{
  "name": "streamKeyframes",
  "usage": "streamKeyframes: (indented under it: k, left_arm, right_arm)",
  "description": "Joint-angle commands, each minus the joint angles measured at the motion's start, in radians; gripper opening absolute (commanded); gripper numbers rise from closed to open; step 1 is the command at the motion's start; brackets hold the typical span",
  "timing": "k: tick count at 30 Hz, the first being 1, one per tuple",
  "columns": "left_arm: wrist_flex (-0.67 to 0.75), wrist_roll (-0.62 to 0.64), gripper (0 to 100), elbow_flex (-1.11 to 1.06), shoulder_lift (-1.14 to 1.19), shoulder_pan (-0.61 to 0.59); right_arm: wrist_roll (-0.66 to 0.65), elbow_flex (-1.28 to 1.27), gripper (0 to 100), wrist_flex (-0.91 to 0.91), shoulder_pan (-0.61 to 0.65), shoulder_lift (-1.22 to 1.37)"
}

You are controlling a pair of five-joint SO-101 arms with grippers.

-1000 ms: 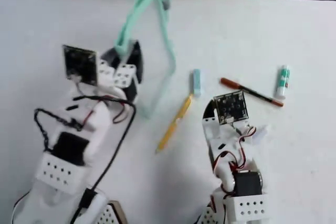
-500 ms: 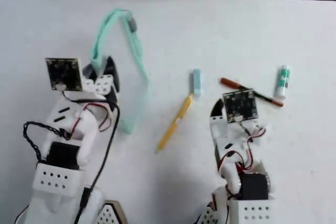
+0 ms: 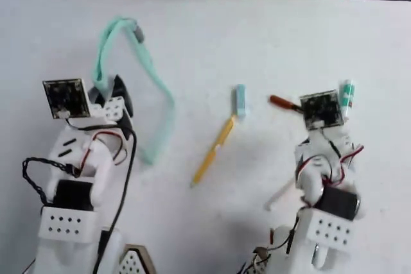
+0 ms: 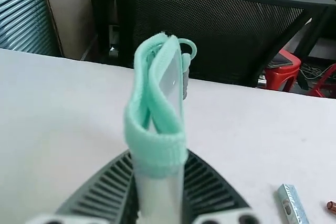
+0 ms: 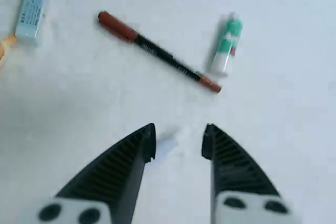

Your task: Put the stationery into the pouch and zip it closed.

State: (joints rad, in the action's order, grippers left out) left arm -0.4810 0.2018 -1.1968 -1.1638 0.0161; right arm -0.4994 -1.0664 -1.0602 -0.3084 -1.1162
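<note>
**Markings.** The eraser [image 5: 32,10] carries dark print on its pale blue sleeve, and the marker [image 5: 157,53] carries pale print along its black barrel. Neither can be read. The glue stick [image 5: 226,45] has a green and white label with a small red mark. No lettering on it can be made out.

**Left arm.** The left gripper [image 4: 157,192] is clenched on one end of the pouch [image 4: 157,129]. The pouch is clear with mint green trim. It sits in the left half of the table [image 3: 212,24] and runs from the jaws toward the far edge. A grey zip slider [image 3: 137,32] is at its far end.

**Right arm.** The right gripper [image 5: 178,140] is released, with its jaws apart. It hangs over the table on the near side of the marker, in the right half.

**Stationery.** All items lie on the table, apart from the pouch. The eraser is near the centre, with a yellow pencil [image 3: 214,149] just beside it, slanting toward the near edge. The marker lies between the eraser and the glue stick.

**View differences.**
- The high view gives the pouch outline as a wide green loop. It also shows the full length of the pencil.
- The left wrist view shows the pouch edge-on and upright between the ribbed fingers [image 4: 105,192]. A black mesh chair [image 4: 236,30] and a red stool [image 4: 281,69] stand beyond the far edge.
- The right wrist view shows the whole marker and the gap between the jaws.
</note>
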Motion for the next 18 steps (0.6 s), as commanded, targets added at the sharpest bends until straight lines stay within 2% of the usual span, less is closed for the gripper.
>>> streamKeyframes:
  k: [1, 4, 9, 14, 18]
  left_arm:
    - [-0.003, -0.005, 2, -0.021, 0.004, 0.028]
    - [-0.005, -0.005, 2, -0.029, 0.004, 0.038]
    - [0.044, -0.006, 3, -0.072, 0.001, 0.038]
    - [0.071, -0.005, 3, -0.086, 0.001, 0.045]
    - [0.063, -0.006, 3, -0.087, 0.001, 0.120]
  right_arm:
    - [0.161, 0.097, 21.9, -0.062, 0.010, 0.183]
    - [0.347, 0.133, 24.3, -0.085, 0.051, 0.344]
    - [0.489, 0.210, 24.5, -0.076, 0.019, 0.604]
    - [0.563, 0.295, 24.5, -0.021, -0.013, 0.837]
    - [0.565, 0.364, 24.4, 0.041, -0.077, 0.998]
